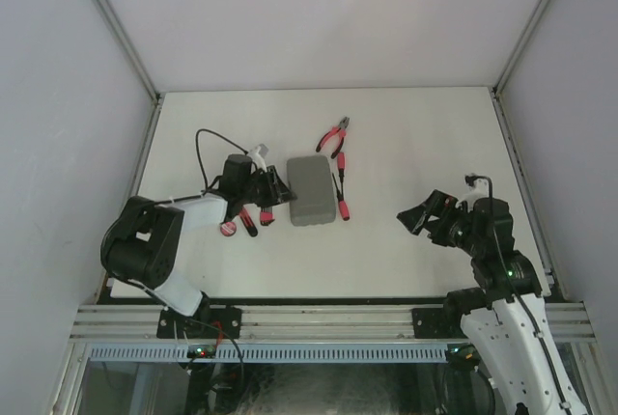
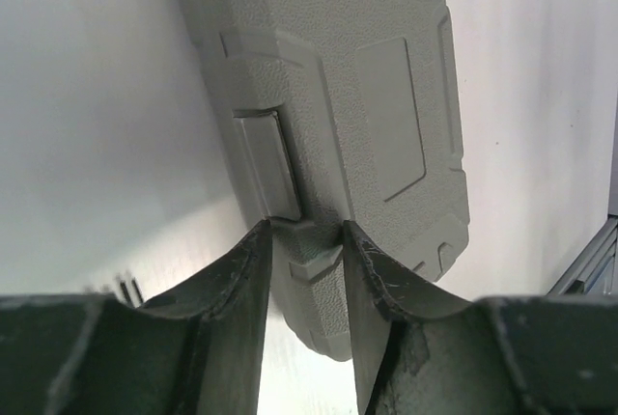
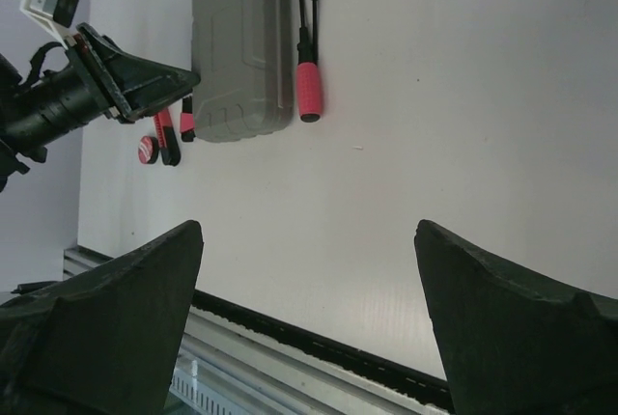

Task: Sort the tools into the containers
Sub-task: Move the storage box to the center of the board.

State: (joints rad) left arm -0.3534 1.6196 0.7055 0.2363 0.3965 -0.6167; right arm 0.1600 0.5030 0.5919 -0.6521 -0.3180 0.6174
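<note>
The grey case (image 1: 311, 190) lies shut in the middle of the table, its latch (image 2: 270, 164) on the left long edge. My left gripper (image 1: 277, 189) reaches that edge. In the left wrist view its jaws (image 2: 307, 234) stand partly apart just below the latch, astride a moulded ridge of the case. Red-handled pliers (image 1: 335, 137) lie behind the case. Two long screwdrivers lie along its right side. A short red-black driver (image 1: 247, 221) and a round red disc (image 1: 228, 228) lie left of it. My right gripper (image 3: 309, 232) hangs open and empty.
Another small red-black tool (image 1: 266, 215) lies by the case's near left corner, under the left arm. The black table edge and metal rail (image 3: 319, 338) run just below the right gripper. White walls close in the table on three sides.
</note>
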